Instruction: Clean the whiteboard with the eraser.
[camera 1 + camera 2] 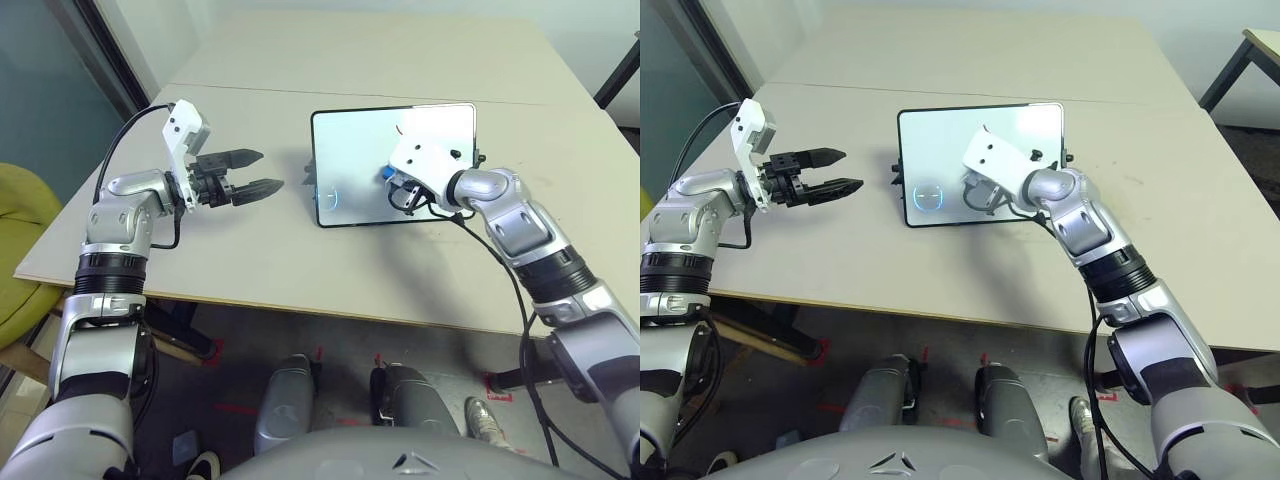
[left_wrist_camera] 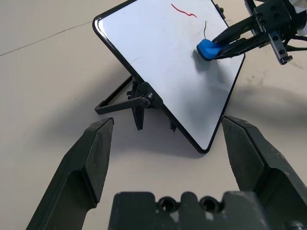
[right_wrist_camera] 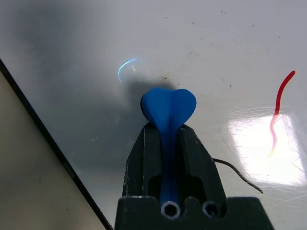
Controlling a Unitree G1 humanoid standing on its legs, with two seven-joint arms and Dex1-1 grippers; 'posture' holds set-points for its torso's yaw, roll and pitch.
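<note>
Eraser in right pincer, against whiteboard

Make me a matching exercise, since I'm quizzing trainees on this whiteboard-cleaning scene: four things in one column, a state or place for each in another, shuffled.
Things:
1. eraser
2. left gripper
3. whiteboard
4. red squiggle

States or places:
A. open, holding nothing, beside the board
B. propped tilted on a black stand on the table
C. pinched between the right gripper's fingers, against the board
D. drawn on the board, not yet wiped

Pairs: 1-C, 2-A, 3-B, 4-D
</note>
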